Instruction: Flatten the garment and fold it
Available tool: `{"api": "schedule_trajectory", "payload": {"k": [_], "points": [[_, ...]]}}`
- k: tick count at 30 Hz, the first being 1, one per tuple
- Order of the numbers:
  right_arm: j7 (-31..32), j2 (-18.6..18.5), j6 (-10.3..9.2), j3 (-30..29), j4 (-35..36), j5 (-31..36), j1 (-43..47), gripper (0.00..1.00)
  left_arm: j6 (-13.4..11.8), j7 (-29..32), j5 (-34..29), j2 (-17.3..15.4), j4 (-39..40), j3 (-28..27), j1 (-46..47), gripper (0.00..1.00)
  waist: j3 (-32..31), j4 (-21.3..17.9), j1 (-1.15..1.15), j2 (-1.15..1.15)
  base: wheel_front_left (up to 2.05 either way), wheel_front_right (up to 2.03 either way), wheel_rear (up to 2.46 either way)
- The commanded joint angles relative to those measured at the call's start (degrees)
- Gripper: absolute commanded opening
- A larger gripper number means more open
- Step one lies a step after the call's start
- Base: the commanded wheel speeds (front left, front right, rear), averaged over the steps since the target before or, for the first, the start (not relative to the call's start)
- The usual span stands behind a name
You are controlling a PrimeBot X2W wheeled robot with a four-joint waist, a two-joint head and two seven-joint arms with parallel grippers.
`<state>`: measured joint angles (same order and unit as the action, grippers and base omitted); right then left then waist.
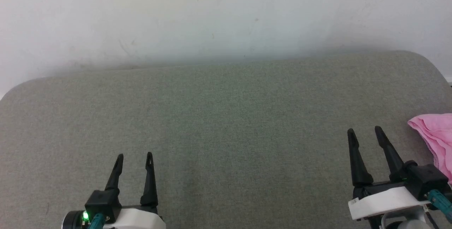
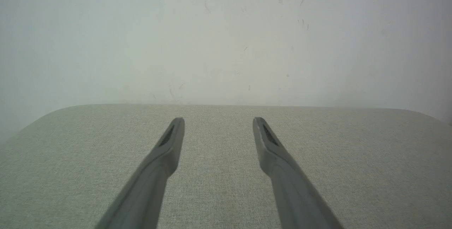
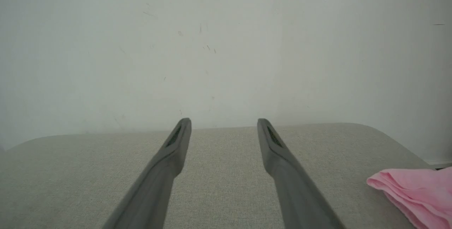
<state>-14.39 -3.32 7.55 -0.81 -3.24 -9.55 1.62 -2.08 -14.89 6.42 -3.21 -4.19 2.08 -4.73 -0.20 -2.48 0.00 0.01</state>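
Right claw (image 1: pixel 364 130) open, nothing held, above the grey fabric table (image 1: pixel 226 116). Pink garment (image 1: pixel 434 133) lies bunched on the table just right of it, near the right edge, not touching. Left claw (image 1: pixel 134 154) open, well apart from the garment.

The garment (image 1: pixel 435 140) is a pink piece of thin, soft cloth, lying bunched in loose folds at the right edge of the grey-green fabric surface (image 1: pixel 219 123), partly cut off from sight.
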Motion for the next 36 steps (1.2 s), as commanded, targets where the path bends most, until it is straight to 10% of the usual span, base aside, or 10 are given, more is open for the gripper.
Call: {"api": "schedule_trajectory", "payload": {"k": [1, 20, 21, 36], "points": [[-0.5, 0.29, -0.06, 0.25, -0.37, 0.56, 0.56, 1.0, -0.46, -0.11, 0.38, 0.22, -0.24, 0.15, -0.71, 1.0, -0.18, 0.05, 0.0, -0.01, 0.0, 0.0, 0.0], [-0.6, 0.44, -0.06, 0.75, -0.09, -0.4, 0.12, 1.0, -0.17, -0.11, 0.91, 0.3, 0.22, 0.31, -0.07, 1.0, 0.46, 0.47, 0.0, -0.01, 0.0, 0.0, 0.0], [-0.34, 0.21, 0.0, 0.75, -0.25, -0.11, 0.07, 0.0, -0.38, 0.01, 0.74, 0.07, 0.21, 0.38, 0.01, 0.0, 0.46, 0.47, 0.0, -0.01, 0.0, 0.0, 0.0], [1.12, 0.18, -0.01, 0.74, 0.03, 0.82, -0.09, 0.0, -0.18, 1.48, 0.04, 0.05, 0.62, 0.21, 0.48, 0.0, 0.45, 0.69, 0.0, -0.01, 0.0, 0.0, 0.0]]}}
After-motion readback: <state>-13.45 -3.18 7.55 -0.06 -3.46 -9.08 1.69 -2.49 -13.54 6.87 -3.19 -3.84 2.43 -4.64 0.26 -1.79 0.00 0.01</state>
